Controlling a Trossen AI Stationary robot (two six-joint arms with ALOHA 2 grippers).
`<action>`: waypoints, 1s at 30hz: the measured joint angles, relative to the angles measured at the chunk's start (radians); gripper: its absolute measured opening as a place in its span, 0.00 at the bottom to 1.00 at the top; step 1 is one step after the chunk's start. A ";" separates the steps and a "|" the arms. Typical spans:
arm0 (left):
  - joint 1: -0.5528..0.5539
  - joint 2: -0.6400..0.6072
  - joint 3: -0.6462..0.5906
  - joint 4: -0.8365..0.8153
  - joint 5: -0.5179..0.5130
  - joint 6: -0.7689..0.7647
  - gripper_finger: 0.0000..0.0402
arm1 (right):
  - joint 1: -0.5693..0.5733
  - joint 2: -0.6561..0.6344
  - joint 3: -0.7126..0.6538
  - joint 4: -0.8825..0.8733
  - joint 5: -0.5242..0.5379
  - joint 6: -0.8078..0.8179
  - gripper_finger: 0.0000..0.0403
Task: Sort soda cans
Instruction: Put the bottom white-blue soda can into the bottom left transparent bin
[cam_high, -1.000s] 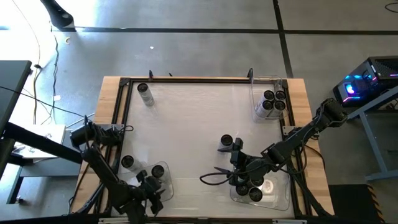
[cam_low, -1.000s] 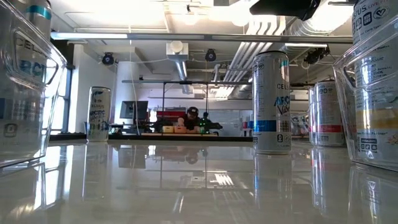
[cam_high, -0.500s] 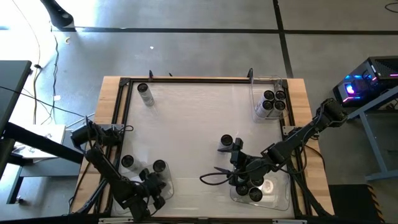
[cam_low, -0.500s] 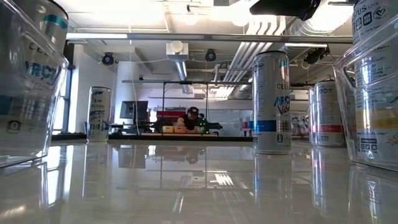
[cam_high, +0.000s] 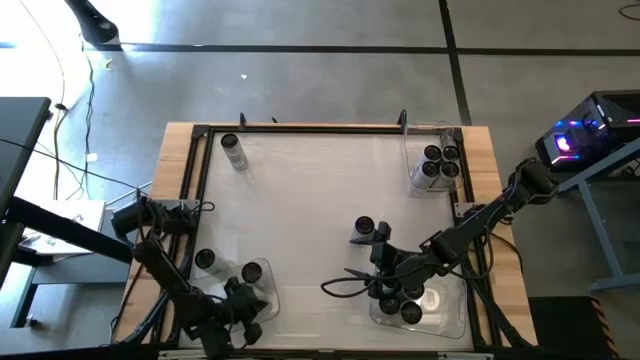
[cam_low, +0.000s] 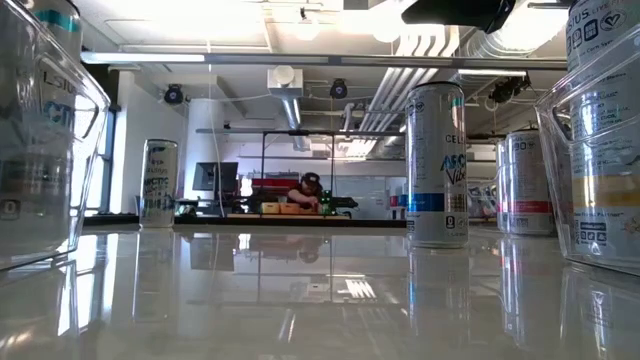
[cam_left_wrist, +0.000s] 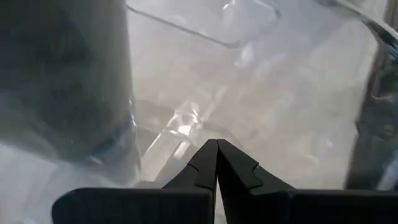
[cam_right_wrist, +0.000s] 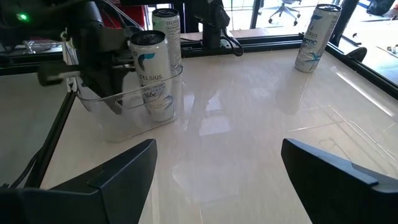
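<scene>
Soda cans (cam_high: 438, 163) sit grouped in clear bins at the worktop's (cam_high: 310, 190) corners, so sorting looks well along. Left claw (cam_left_wrist: 216, 163) is at the near-left bin (cam_high: 258, 293), pinched fully together on nothing, one can (cam_high: 252, 272) just beside it. Right claw (cam_right_wrist: 214, 174) hangs wide and empty near the near-right bin (cam_high: 440, 305). Strays remain: a lone can (cam_high: 232, 150) far-left, one mid-worktop, one beside the near-left bin. Bin walls crowd any approach.
</scene>
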 joint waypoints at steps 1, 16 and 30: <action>-0.006 0.000 0.000 0.004 -0.005 0.000 0.00 | 0.000 0.000 0.000 0.000 0.000 0.000 0.85; 0.020 0.000 -0.094 0.009 -0.088 -0.066 0.00 | 0.000 0.000 0.000 0.000 0.000 0.003 0.85; 0.002 0.000 -0.012 -0.007 -0.036 0.010 0.00 | 0.000 0.000 0.000 0.006 -0.023 -0.010 0.85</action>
